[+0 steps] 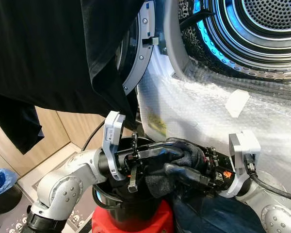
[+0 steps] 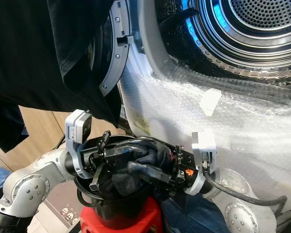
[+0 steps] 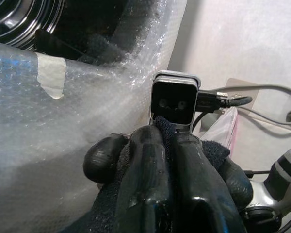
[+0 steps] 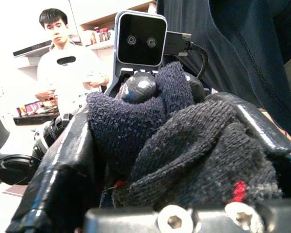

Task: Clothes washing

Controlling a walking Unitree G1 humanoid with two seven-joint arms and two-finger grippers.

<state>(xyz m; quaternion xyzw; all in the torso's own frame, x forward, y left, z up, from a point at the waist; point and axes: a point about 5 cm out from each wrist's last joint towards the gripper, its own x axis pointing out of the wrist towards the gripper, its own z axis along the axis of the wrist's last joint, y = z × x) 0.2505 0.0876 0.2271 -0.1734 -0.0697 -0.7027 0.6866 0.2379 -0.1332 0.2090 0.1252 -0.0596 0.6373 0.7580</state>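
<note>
Both clamped on dark socks [image 1: 177, 162] above the black bucket [image 1: 121, 213]: left gripper [image 1: 157, 151] and right gripper [image 1: 184, 174] pinching together, likely for lifting toward the open drum [image 1: 262, 29] up right.

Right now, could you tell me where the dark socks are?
The dark socks are pinched between both grippers, directly above the black bucket, below the washer's open drum.

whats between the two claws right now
A bundle of dark knitted socks, pinched from both sides by the left claw and the right claw above the black bucket; the right wrist view shows it best.
</note>
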